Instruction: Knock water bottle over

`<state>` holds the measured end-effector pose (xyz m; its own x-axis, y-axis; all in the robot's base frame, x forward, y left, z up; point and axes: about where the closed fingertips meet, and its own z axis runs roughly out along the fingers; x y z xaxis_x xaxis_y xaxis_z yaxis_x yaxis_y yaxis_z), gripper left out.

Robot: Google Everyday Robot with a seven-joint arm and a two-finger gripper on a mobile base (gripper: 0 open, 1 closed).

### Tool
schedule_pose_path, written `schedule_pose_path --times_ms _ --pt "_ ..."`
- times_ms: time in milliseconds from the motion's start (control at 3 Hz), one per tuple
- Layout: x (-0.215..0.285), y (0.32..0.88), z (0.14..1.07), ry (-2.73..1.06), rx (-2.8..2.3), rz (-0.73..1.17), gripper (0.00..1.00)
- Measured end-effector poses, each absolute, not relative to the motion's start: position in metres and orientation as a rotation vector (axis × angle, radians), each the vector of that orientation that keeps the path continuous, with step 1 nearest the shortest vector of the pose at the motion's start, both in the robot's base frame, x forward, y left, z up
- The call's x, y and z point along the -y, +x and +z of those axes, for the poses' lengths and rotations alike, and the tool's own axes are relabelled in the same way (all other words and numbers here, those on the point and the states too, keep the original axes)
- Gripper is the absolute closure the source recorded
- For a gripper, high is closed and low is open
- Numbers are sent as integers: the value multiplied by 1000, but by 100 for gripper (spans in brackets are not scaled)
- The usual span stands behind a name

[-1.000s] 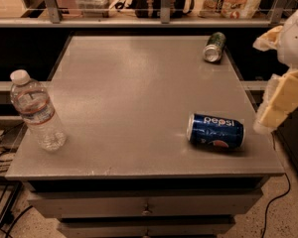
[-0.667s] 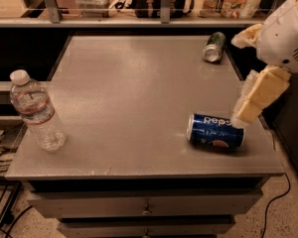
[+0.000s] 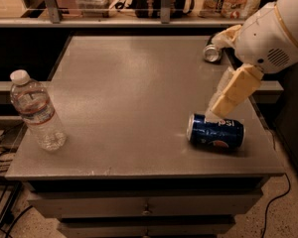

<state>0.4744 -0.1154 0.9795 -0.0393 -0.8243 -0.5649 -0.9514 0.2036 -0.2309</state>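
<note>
My cream fingers [image 3: 236,89], below a white arm [image 3: 273,33], hang over the blue, white-lettered Pepsi can [image 3: 216,131] at the right of the grey desk [image 3: 129,83]; the clear water bottle [image 3: 37,114] wears a white cap and a red-banded pale label.

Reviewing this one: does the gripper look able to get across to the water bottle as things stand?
Probably yes. The gripper hangs just above the Pepsi can at the table's right; the water bottle stands upright near the front left corner, and nothing lies on the tabletop between them.
</note>
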Motion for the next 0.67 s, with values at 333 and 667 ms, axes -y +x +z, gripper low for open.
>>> schedule_pose_path --times_ms 333,667 --pt "106 476 970 -1660 -1897 328 0" --pt "64 483 955 -1706 -1825 446 0"
